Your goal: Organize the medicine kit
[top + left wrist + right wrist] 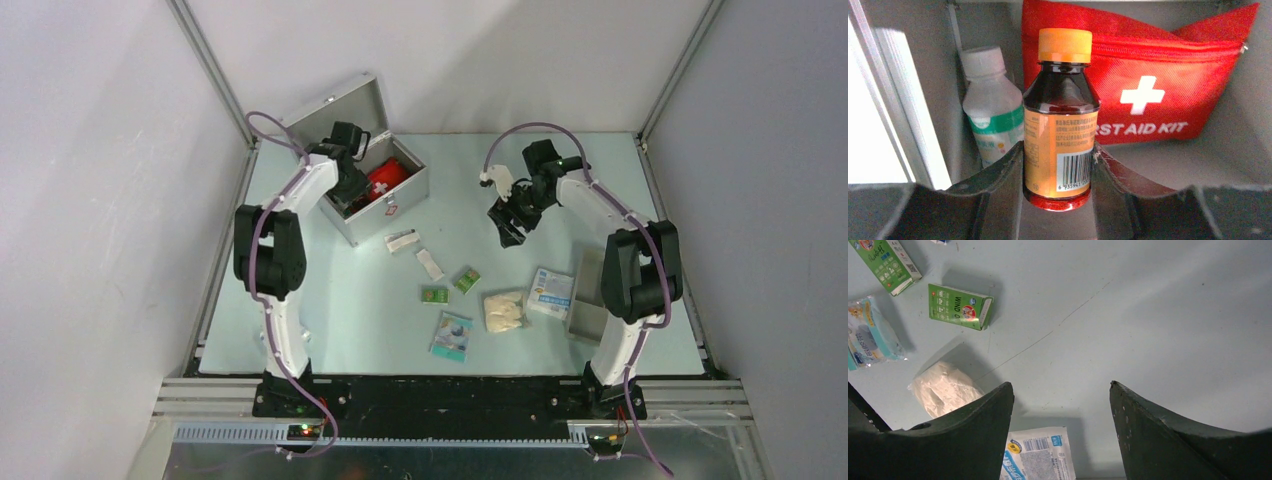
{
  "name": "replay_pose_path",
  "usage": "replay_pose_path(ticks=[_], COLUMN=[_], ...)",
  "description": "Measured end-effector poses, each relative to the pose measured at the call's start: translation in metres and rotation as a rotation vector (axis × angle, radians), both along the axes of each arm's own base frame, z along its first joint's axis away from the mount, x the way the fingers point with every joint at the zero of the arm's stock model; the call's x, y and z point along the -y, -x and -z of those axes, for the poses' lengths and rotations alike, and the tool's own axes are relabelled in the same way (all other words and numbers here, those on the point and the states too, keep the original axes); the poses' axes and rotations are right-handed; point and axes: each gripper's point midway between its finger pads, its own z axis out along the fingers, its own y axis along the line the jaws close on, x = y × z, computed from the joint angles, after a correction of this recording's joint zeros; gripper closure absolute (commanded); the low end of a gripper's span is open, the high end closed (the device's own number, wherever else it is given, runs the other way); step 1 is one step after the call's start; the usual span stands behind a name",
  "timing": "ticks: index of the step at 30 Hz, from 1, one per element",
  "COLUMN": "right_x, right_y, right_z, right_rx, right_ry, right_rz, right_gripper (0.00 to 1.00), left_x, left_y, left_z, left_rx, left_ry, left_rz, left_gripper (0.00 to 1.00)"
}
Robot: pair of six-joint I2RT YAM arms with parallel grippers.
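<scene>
The kit [388, 212] sits open at the tabletop's [560, 180] 11 o'clock corner. Inside it, the left end effector [1058, 167] clamps a brown bottle [1060, 120], with a white bottle [990, 110] close at 9 and a pouch [1158, 90] at 1. The right end effector [1060, 405] gapes wide and empty, with bare surface from 12 to 3.

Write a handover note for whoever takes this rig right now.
Left hand: shut on the brown bottle, down inside the open case; not yet released.
Right hand: open, empty, above the table.
Done: red pouch and white bottle are in the case.
Left on the table: green boxes, sachets, blue pack, white bag, blue-white packet.
</scene>
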Motion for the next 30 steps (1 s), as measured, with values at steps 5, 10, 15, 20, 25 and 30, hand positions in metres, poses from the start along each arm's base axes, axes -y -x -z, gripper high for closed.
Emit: replay_pose_path(ticks=[5, 10, 15, 20, 25, 30], right_x=[-0.001, 0.002, 0.003, 0.003, 0.004, 0.012], right_y=[0.007, 0.011, 0.011, 0.01, 0.009, 0.016], right_z=[0.007, 0.013, 0.013, 0.013, 0.004, -0.01], right_rx=[-0.015, -0.024, -0.017, -0.014, 0.006, 0.049], right_ry=[0.013, 0.032, 0.037, 0.039, 0.032, 0.038], right_rz=[-0.013, -0.023, -0.027, -0.027, -0.018, -0.01], right_gripper=[0.25, 0.25, 0.25, 0.25, 0.25, 0.26], left_x=[-0.013, -0.016, -0.014, -0.015, -0.007, 0.015], left_y=[-0.006, -0.01, -0.02, -0.02, -0.027, -0.043], left_z=[0.014, 0.013, 0.002, -0.018, -0.069, -0.144], left_rx=[-0.014, -0.002, 0.038, 0.071, 0.185, 0.416], left_ry=[-0.077, -0.096, -0.088, -0.062, -0.04, -0.034], left_rz=[-0.017, -0.018, -0.003, 0.045, 0.18, 0.416], left_gripper=[0.44, 0.26, 0.01, 0.0, 0.0, 0.0])
